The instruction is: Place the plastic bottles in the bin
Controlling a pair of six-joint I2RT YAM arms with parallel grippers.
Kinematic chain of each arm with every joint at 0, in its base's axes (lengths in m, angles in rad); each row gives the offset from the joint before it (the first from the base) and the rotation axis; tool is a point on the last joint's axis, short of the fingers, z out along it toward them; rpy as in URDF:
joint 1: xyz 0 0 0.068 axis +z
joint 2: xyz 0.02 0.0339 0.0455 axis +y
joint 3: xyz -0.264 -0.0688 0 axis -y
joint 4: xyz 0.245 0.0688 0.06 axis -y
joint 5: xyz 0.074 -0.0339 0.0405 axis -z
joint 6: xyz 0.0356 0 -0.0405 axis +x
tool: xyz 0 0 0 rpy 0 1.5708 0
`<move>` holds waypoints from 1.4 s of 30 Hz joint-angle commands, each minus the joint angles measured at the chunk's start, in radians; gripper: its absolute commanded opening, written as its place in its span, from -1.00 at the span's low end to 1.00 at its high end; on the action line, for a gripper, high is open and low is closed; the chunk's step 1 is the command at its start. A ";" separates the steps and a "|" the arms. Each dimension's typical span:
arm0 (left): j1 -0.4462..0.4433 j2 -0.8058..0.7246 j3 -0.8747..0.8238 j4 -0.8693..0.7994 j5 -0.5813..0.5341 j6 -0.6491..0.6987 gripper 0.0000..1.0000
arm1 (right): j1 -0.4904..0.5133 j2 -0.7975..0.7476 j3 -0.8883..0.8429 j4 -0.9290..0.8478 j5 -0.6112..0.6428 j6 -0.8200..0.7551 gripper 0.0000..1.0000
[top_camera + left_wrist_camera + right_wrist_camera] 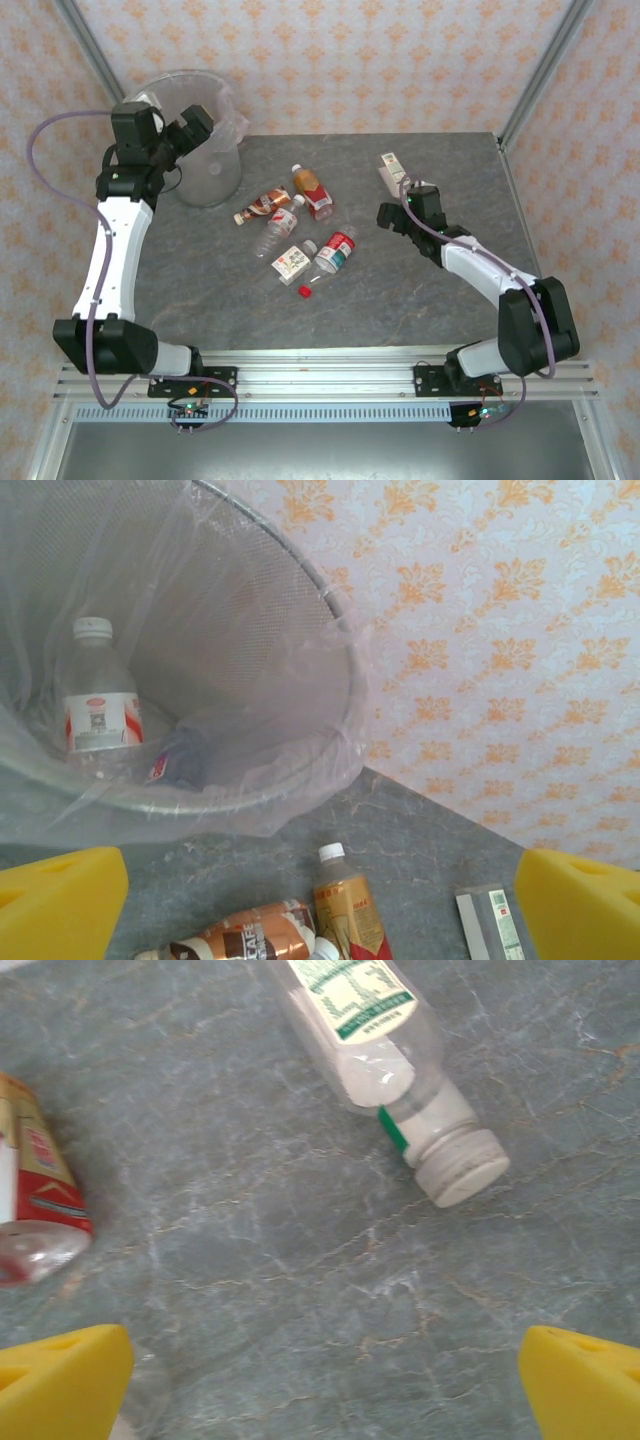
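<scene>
- Right pincer (pixel 325 1360): yellow pads wide apart, nothing between them, hovering over the grey marbled tabletop (pixel 260 1220).
- Clear plastic bottle with green-and-white label and white cap (pixel 365 1050) lies flat just ahead of this pincer and a bit right. Its long axis runs diagonally, cap end nearest the pads. The right arm is clearly the nearer arm.
- Green label print is too small to read.
- Left pincer (pixel 195 128): jaws apart, empty, above the round translucent grey-white bin with clear bag liner (pixel 250 630).
- Inside the bin: a clear bottle with white cap, red-and-white label and QR-type square (pixel 95 695).
- Below the left pincer on the table: an amber drink bottle (pixel 345 910) and a brown-labelled bottle (pixel 240 940); lettering not surely legible.
</scene>
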 commanded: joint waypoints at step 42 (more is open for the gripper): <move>0.002 -0.417 -0.490 -0.108 -0.364 0.075 1.00 | -0.190 0.702 0.768 -0.586 -0.123 -0.628 0.29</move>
